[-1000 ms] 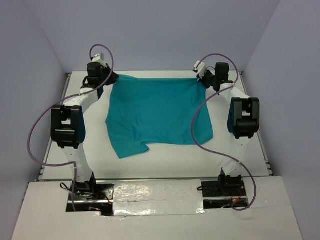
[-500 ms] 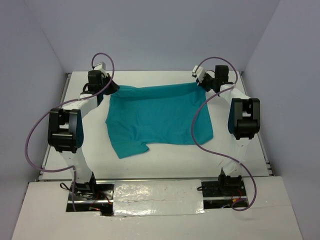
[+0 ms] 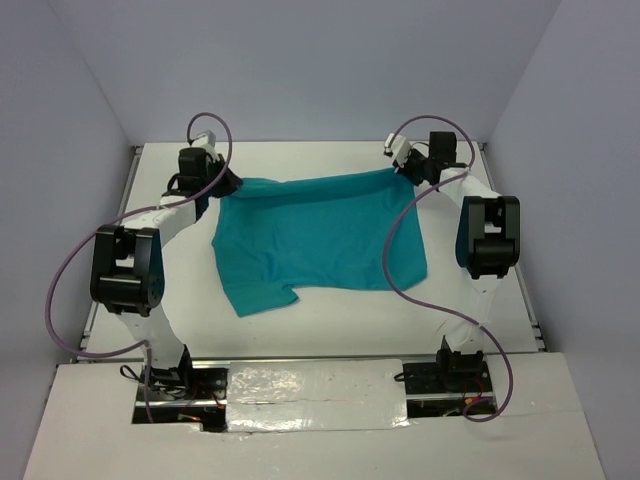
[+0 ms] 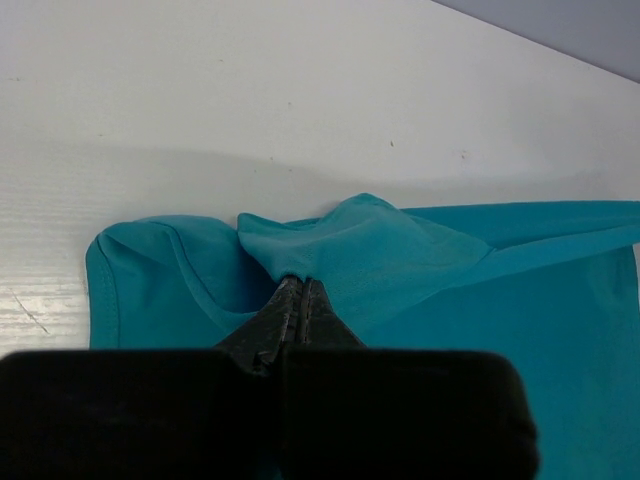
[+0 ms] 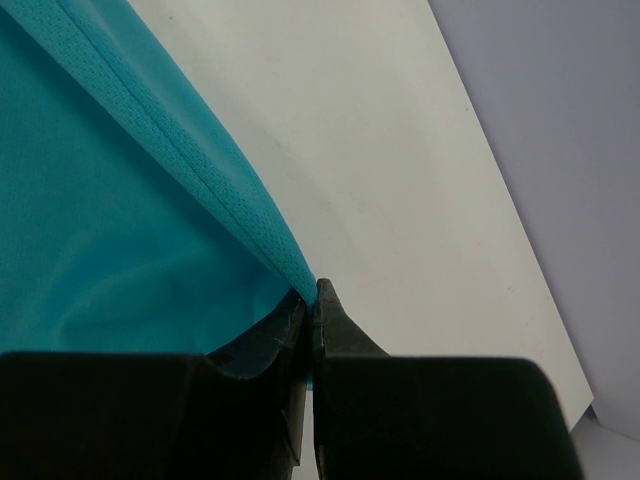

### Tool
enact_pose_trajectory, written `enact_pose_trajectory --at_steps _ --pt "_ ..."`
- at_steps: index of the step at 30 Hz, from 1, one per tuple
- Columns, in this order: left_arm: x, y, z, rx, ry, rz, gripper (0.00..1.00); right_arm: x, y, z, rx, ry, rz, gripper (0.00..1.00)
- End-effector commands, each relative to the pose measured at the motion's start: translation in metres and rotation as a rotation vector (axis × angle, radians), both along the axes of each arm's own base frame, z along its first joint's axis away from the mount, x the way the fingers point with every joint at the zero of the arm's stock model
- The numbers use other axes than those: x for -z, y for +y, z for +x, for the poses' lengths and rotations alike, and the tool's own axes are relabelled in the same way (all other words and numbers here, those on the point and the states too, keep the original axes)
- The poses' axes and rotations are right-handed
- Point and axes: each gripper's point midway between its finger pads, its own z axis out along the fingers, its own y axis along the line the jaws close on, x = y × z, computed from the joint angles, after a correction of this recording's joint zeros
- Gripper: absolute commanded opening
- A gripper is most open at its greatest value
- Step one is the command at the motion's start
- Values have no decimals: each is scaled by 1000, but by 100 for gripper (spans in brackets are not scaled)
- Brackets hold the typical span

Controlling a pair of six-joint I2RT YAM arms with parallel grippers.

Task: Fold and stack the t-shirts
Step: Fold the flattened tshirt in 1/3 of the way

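**Both tools closed on the far corners of a plain teal short-sleeved cloth t-shirt (image 3: 320, 235) spread over a white tabletop (image 3: 330, 320).**

The left tool (image 4: 300, 282) is shown fully closed on a bunched fold of cloth at the garment's far left corner, where the fabric is drawn up into a small peak at the fingertips. The right tool (image 5: 312, 290) is closed on the stitched hem at the far right corner, with only the thin cloth pinched between its fingers. The far edge is stretched between the two tools and appears slightly raised. The near part of the t-shirt is laid flat on the middle of the tabletop, and a sleeve-like flap is turned toward the arm bases at the near left.
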Motion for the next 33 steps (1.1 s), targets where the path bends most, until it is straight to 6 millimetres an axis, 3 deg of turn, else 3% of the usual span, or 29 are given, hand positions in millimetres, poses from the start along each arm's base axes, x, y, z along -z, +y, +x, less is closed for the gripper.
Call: enact_pose_trajectory --at_steps 1,22,23,30,33 --pt "-19 -3 -5 2 -53 10 0 -11 -3 13 17 -32 -26 7" --pt "17 -14 -16 13 59 53 0 7 -7 -9 -26 27 -99 13" --pt "19 -14 -17 13 64 56 0 8 7 -10 -53 27 -103 13" --pt "35 -16 -25 6 118 68 0 13 7 -17 -66 44 -122 20" --pt "41 -15 -26 -3 147 70 7 12 6 -20 -64 53 -128 26"
